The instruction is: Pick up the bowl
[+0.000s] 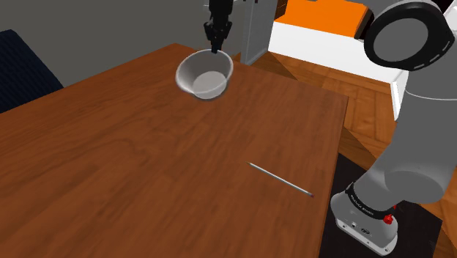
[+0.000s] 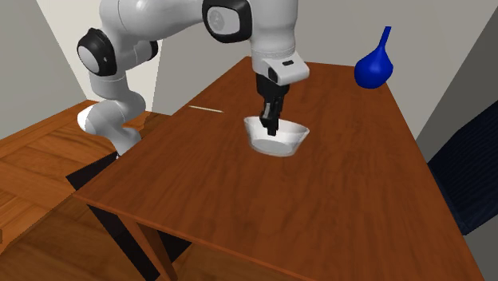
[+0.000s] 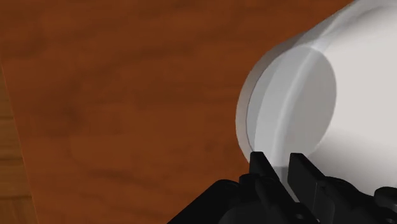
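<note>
White and plain, the bowl (image 1: 205, 73) is sitting toward the far side of the brown wooden tabletop (image 1: 146, 168), well apart from the stand at the shoulder view's lower right. We are reaching down onto its far rim with the gripper (image 1: 215, 50). In the wrist view the fingers (image 3: 259, 164) are standing close together with the bowl's thin wall between them, so we are judging them to be pinching the rim rather than hovering over it.

We are reading the approach and the grasp as done. The bowl is looking a little tipped toward the shoulder camera, but we cannot tell whether it is clear of the tabletop or resting on it. What is left, as we are judging it, is the lift itself: raising the bowl straight up and keeping the pinch firm, since a one-sided hold on a rim is likely to let it swing or slip.

Nearer the stand a thin rod (image 1: 280, 179) is lying flat, and a blue vase (image 2: 375, 68) is standing at a corner, both well apart from the bowl.
</note>
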{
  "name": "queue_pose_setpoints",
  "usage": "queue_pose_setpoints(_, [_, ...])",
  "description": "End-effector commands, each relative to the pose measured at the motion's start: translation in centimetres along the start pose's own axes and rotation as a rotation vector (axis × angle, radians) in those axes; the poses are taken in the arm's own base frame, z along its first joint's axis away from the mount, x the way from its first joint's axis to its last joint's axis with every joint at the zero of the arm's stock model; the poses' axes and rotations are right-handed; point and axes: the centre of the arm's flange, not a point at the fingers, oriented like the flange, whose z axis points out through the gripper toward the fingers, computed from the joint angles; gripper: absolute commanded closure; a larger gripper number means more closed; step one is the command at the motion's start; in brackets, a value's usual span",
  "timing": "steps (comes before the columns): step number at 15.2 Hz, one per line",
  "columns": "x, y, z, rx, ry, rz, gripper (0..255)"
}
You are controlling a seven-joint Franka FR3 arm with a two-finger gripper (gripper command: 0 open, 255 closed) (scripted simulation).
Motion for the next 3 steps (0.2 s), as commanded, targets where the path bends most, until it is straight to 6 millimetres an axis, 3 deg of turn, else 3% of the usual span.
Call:
queue_pose_setpoints(1, [-0.09,-0.19,-1.13,0.000,0.001,0.000,255])
queue_pose_setpoints(3, [-0.09,-0.20,-1.20,0.000,0.001,0.000,255])
